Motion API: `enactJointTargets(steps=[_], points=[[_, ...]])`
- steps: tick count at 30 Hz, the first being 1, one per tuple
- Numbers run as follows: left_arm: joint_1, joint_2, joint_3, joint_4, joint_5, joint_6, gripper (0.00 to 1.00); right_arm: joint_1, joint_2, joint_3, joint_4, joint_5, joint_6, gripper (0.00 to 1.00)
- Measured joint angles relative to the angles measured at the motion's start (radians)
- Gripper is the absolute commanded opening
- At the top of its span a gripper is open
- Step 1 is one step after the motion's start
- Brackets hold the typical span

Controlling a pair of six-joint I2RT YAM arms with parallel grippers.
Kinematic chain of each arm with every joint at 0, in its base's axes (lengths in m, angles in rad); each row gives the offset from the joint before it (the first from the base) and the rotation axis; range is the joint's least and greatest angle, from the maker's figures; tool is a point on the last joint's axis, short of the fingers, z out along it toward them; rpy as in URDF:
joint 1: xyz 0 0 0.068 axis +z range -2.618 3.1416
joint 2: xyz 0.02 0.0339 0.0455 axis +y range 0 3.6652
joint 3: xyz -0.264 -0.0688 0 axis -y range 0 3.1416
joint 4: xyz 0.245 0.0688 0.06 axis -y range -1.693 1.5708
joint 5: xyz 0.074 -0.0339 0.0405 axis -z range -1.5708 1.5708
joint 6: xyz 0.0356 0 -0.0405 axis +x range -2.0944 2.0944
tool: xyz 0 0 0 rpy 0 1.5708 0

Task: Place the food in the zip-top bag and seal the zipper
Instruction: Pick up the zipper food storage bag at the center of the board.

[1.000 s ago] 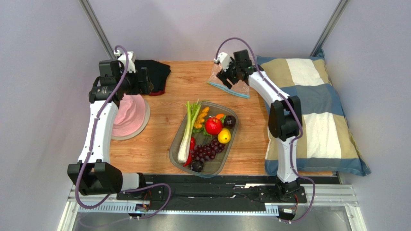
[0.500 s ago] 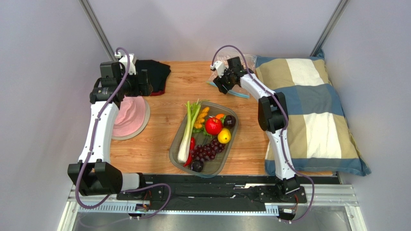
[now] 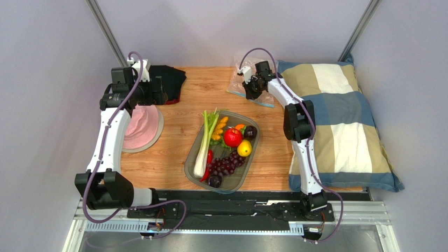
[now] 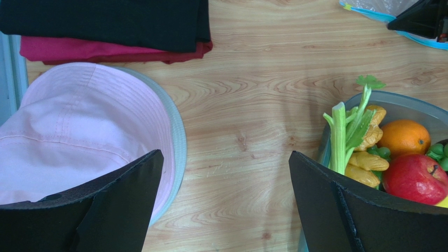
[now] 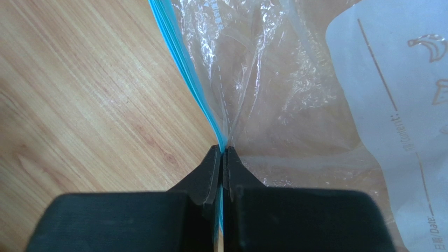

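Note:
The clear zip-top bag (image 3: pixel 235 82) (image 5: pixel 294 79) lies at the table's back, beside the pillow. Its blue zipper (image 5: pixel 179 63) runs along the mouth edge. My right gripper (image 3: pixel 251 88) (image 5: pixel 223 152) is shut on that edge, with the blue strip pinched between its fingertips. The food (image 3: pixel 226 144) sits in a clear grey oval tray (image 3: pixel 187 167): celery (image 4: pixel 339 131), an orange (image 4: pixel 404 136), a red fruit (image 4: pixel 415 178), a lemon, grapes and plums. My left gripper (image 3: pixel 158 92) (image 4: pixel 226 155) hangs open over bare wood between the hat and the tray, holding nothing.
A pink hat (image 3: pixel 139 128) (image 4: pixel 79 121) lies at the left. Folded black cloth (image 3: pixel 171 79) (image 4: pixel 105 21) over red cloth sits at the back left. A plaid pillow (image 3: pixel 342 121) covers the table's right side. Grey walls enclose the table.
My right gripper went from open above the bag to shut on its blue mouth edge, shifting slightly right. The left arm barely moved.

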Motion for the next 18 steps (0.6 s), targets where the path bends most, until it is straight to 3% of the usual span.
enactJointTargets(steps=[7,14,18], points=[[-0.002,0.001,0.000,0.000,0.058,-0.003,0.99,-0.002,-0.138,-0.142,0.019,-0.046,0.114,0.00],[-0.031,0.001,0.012,0.017,0.149,-0.052,0.99,-0.002,-0.409,-0.198,0.119,-0.110,0.393,0.00],[-0.092,0.001,0.033,0.054,0.200,-0.102,0.93,-0.002,-0.558,-0.238,0.209,-0.140,0.591,0.00]])
